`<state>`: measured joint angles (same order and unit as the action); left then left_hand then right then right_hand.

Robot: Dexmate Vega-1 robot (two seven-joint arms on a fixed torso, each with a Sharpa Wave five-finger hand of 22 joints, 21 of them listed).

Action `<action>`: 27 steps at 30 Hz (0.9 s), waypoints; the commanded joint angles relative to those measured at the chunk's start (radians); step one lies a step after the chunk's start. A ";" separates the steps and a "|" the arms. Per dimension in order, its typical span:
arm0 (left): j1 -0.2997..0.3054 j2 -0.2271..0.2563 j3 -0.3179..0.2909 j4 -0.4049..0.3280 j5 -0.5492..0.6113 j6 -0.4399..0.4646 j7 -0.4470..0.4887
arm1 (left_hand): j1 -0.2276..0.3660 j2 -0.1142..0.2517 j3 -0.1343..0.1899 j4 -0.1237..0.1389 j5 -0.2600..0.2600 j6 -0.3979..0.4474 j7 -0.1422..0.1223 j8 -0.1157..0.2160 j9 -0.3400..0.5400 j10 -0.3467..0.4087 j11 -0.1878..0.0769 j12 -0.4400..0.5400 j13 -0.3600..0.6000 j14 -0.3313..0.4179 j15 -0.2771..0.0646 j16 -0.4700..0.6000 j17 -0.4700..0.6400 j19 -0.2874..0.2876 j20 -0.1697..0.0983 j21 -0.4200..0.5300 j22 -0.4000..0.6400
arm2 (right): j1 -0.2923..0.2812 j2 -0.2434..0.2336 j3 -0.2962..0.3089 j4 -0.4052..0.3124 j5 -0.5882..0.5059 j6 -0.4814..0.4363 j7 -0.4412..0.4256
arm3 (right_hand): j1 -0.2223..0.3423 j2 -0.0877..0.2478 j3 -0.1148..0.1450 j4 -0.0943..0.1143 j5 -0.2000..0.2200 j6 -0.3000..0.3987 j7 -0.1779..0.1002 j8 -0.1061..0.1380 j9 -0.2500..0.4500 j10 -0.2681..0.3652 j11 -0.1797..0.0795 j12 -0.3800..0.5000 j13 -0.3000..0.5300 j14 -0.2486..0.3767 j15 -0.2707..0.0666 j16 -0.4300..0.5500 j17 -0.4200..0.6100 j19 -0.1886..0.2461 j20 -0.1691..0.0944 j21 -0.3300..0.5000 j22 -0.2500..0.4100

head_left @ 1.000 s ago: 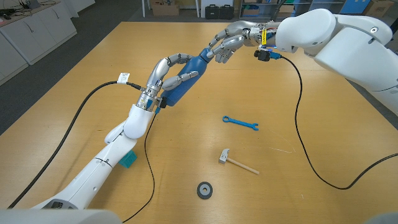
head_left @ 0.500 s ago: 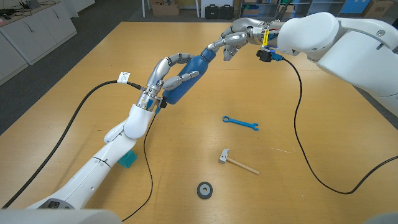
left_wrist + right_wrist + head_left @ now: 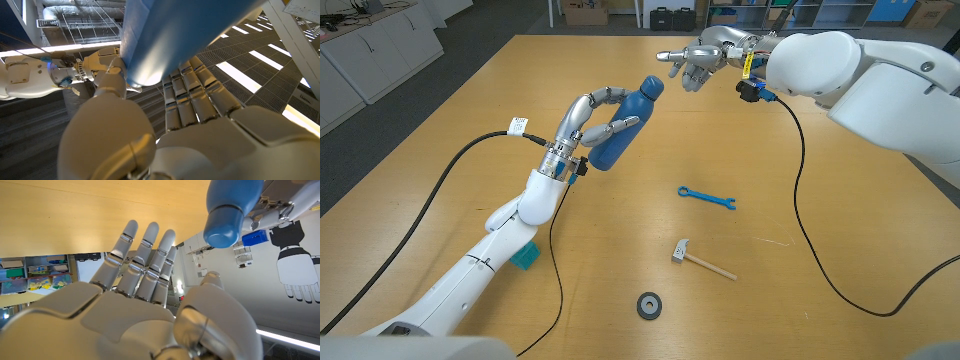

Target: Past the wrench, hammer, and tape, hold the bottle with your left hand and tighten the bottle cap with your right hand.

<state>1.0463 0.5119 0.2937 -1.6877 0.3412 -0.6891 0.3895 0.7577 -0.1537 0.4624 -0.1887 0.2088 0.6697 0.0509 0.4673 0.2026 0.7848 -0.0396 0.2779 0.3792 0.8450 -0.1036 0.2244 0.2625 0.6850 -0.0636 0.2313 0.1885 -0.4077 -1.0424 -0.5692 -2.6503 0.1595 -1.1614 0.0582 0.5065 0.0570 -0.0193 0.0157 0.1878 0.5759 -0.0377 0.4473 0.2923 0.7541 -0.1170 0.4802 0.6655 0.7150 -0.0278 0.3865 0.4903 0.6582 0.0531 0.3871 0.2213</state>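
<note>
Head view: my left hand (image 3: 582, 128) grips the blue bottle (image 3: 621, 125) tilted above the table, far side at 11 o'clock from the wrench (image 3: 706, 197), while my right hand (image 3: 692, 63) has let go of the cap (image 3: 651, 87) and backed toward 2 o'clock. Left wrist view shows the fingers (image 3: 192, 100) wrapped around the bottle body; right wrist view shows my fingers (image 3: 137, 255) spread and empty beside the cap, so I judge one tightening turn is finished and I must re-grip.

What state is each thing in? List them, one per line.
bottle: tilted, held off the table, cap on.
left hand: grips the bottle's body.
right hand: fingers spread, holding nothing, clear of the cap.
wrench: lying flat.
hammer: lying on the table.
tape: lying flat.
</note>
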 commanded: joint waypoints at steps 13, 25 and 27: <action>0.015 -0.031 0.013 -0.007 -0.193 0.013 -0.050 | 0.238 0.224 0.015 0.017 0.008 0.185 -0.183 -0.001 0.005 0.148 -0.131 0.005 0.008 -0.003 -0.137 0.003 0.004 0.010 -0.135 0.002 0.002 | -0.644 0.071 0.419 0.229 0.095 0.728 -0.250 | 0.019 0.029 0.021 -0.037 -0.004 -0.102 0.094 -0.083 -0.029 -0.219 0.141 -0.152 -0.099 -0.222 0.067 -0.113 -0.052 -0.112 -0.044 -0.030 0.012; 0.021 -0.055 0.016 -0.020 -0.334 0.079 -0.100 | 0.240 0.227 0.014 0.018 0.008 0.195 -0.181 0.003 0.006 0.157 -0.128 0.007 0.010 0.003 -0.137 0.005 0.005 0.012 -0.135 0.003 0.002 | -0.727 0.194 0.383 0.426 0.113 1.055 -0.288 | 0.016 0.035 0.024 -0.040 -0.005 -0.120 0.108 -0.102 -0.037 -0.240 0.168 -0.176 -0.126 -0.258 0.075 -0.134 -0.063 -0.141 -0.045 -0.042 0.010; 0.019 -0.037 0.014 -0.025 -0.365 0.102 -0.131 | 0.241 0.227 0.014 0.018 0.008 0.195 -0.181 0.003 0.006 0.158 -0.130 0.007 0.010 0.004 -0.137 0.006 0.006 0.013 -0.135 0.003 0.002 | -0.720 0.205 0.368 0.444 0.112 1.066 -0.289 | 0.009 0.035 0.023 -0.037 -0.006 -0.129 0.113 -0.108 -0.039 -0.242 0.172 -0.180 -0.131 -0.265 0.082 -0.138 -0.065 -0.145 -0.044 -0.043 0.009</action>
<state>1.0628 0.4690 0.3075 -1.7018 0.1088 -0.6501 0.3295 0.7606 -0.1563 0.4624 -0.1886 0.2108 0.6733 0.0544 0.4647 0.2075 0.7940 -0.0306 0.2788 0.3883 0.8449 -0.1034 0.2244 0.2625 0.6850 -0.0635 0.2313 0.1885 -1.0598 -0.9151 -0.1845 -2.3401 0.2644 -0.2922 -0.1935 0.5211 0.0824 0.0060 -0.0177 0.1878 0.4537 0.0699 0.3442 0.2551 0.5145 0.0477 0.3064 0.5375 0.4590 0.0522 0.2541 0.4263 0.5215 0.0097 0.3473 0.2275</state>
